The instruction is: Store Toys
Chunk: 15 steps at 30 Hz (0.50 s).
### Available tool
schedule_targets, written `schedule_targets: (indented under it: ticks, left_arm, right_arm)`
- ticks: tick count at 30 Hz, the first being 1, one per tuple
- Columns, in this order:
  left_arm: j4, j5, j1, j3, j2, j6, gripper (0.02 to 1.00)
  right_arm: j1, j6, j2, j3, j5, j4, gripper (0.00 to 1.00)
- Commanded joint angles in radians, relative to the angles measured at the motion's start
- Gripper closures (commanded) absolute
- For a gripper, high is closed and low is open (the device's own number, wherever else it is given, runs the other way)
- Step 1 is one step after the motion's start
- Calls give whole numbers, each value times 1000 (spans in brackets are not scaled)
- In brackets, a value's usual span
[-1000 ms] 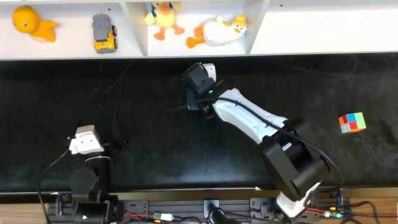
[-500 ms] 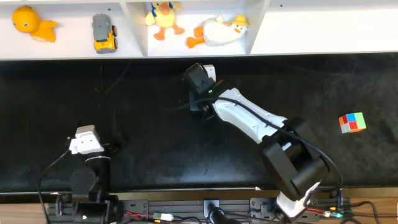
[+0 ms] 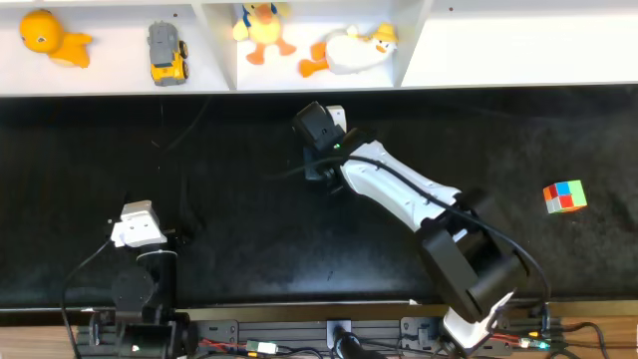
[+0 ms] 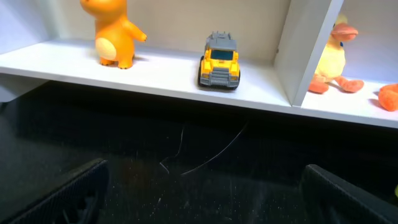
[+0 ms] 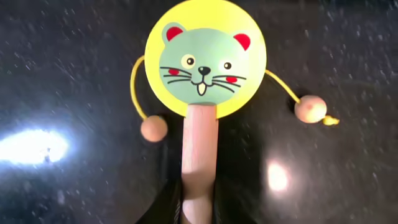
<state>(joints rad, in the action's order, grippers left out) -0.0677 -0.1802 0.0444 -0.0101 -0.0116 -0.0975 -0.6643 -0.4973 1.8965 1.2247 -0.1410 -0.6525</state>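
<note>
A rattle drum toy [image 5: 204,59] with a yellow disc, a green cat face, two beads on yellow strings and a wooden handle [image 5: 199,155] lies on the black table. My right gripper [image 5: 199,210] is shut on the handle's end. Seen from above, that right gripper [image 3: 319,150] sits at the table's middle back, a short way in front of the white shelf [image 3: 319,80], and it hides the toy. My left gripper [image 4: 205,193] is open with nothing in it; it rests at the front left [image 3: 137,225], facing the shelf.
On the shelf stand an orange dinosaur [image 3: 55,38], a yellow truck [image 3: 165,52], a yellow plush duck [image 3: 263,28] and a white plush duck [image 3: 351,50]. A coloured cube [image 3: 564,196] lies on the black table [image 3: 229,219] at the right. The shelf's right compartment [image 3: 518,40] is bare.
My right arm has shifted only very slightly with the rattle drum in it. The left arm has stayed where it was.
</note>
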Motion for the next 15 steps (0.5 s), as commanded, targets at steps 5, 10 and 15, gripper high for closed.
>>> schedule_targets:
  ticks: [5, 10, 15]
  left_arm:
    - [-2, -5, -4, 2, 10, 21, 20]
    - [-2, -5, -4, 2, 10, 21, 20]
    - [-2, -5, -4, 2, 10, 21, 20]
  right_arm:
    - [-10, 5, -127, -6, -110, -158, 958]
    - [-10, 8, -209, -14, -153, -236, 956]
    - [-9, 8, -294, -38, -206, -266, 958]
